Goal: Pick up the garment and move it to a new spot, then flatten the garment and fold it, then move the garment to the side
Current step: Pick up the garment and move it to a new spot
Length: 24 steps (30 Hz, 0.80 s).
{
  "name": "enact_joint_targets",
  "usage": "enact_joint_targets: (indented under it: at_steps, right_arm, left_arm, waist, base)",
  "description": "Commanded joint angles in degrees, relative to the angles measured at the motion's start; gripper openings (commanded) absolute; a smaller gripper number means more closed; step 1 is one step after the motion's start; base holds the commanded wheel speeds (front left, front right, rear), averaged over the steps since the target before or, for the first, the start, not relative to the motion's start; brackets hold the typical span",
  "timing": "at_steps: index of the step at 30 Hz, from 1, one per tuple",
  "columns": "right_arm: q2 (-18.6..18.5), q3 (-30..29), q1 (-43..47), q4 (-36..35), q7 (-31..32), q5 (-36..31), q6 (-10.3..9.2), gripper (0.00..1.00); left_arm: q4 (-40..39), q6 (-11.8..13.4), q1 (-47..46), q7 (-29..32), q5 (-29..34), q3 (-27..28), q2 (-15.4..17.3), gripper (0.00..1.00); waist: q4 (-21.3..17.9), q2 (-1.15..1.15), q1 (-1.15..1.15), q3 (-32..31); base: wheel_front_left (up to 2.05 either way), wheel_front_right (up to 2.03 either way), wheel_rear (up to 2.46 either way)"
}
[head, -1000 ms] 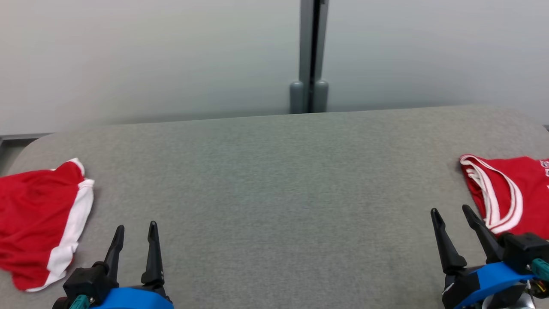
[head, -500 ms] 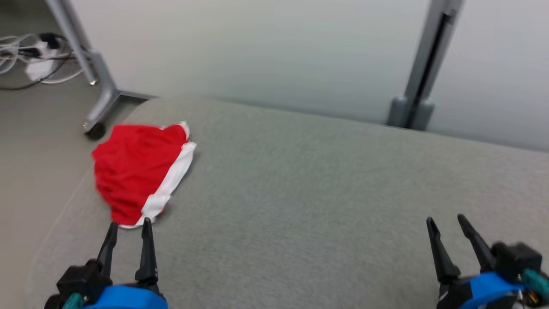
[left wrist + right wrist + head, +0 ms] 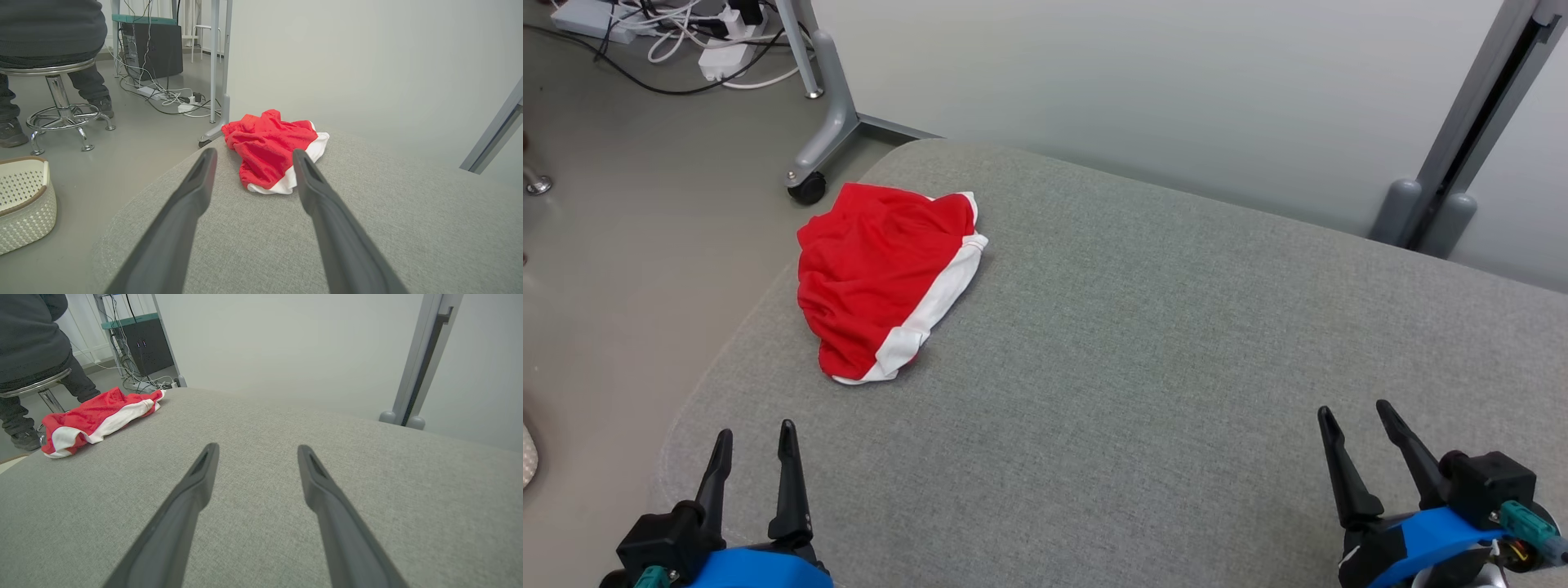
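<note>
Jaws: left gripper [image 3: 754, 430] and right gripper [image 3: 1354, 408] were spread, empty.
Garment: crumpled red-and-white cloth garment [image 3: 874, 269] lay at eleven o'clock on grey fabric table [image 3: 1160, 367].
Handling: probably soft, light, limp; pinch white hem [image 3: 935, 298].

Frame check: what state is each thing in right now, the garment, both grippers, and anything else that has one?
red garment: crumpled in a heap on the grey table near its far left corner, not held.
left gripper: open, empty, short of the garment.
right gripper: open, empty, over bare table.
stool: occupied by a seated person.
basket: upright on the floor, inside mostly out of frame.
</note>
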Motion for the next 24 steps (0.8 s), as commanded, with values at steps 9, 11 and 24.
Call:
enact_joint_targets:
  at_steps: [9, 11, 24]
  right_arm:
    - [-1.3, 0.6, -2.0, -0.7, 0.5, 0.4, 0.01, 1.0]
    - [-1.7, 0.8, -2.6, -1.4, 0.6, 0.3, 0.01, 1.0]
    - [-4.6, 3.9, -10.3, -10.2, 3.4, -1.2, 0.01, 1.0]
  left_arm:
    - [-1.5, -1.1, -2.4, -0.2, -1.5, 3.1, -1.2, 1.0]
    - [-2.1, -1.1, -4.9, 0.4, -1.8, 3.9, -0.2, 1.0]
    - [6.5, 3.7, -25.3, 17.5, -8.4, 13.9, 10.7, 1.0]
  waist:
    - [-2.0, 0.0, 0.0, 2.8]
    - [-2.8, 0.0, 0.0, 4.2]
    - [-14.2, 0.0, 0.0, 21.1]
  base:
    - [0.0, 0.0, 0.0]
    - [0.0, 0.0, 0.0]
    - [0.0, 0.0, 0.0]
